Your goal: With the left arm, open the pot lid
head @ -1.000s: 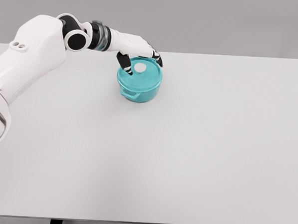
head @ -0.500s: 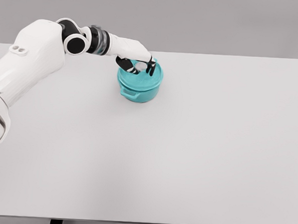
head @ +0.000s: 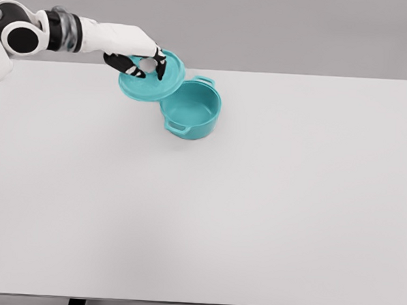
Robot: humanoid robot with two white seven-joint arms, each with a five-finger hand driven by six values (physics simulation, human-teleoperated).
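From my remote seat: left hand (head: 141,62) has its dark fingers pinched around the white knob of the teal lid (head: 151,80), holding it lifted and tilted, up and to the left of the pot (head: 190,109). Pot stands open on the white table (head: 255,210), far side, left of centre. Lid's lower edge seems to overlap the pot rim; contact unclear.

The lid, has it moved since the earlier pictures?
Yes. The lid, held by the left hand, went up and left off the pot, which stayed put.
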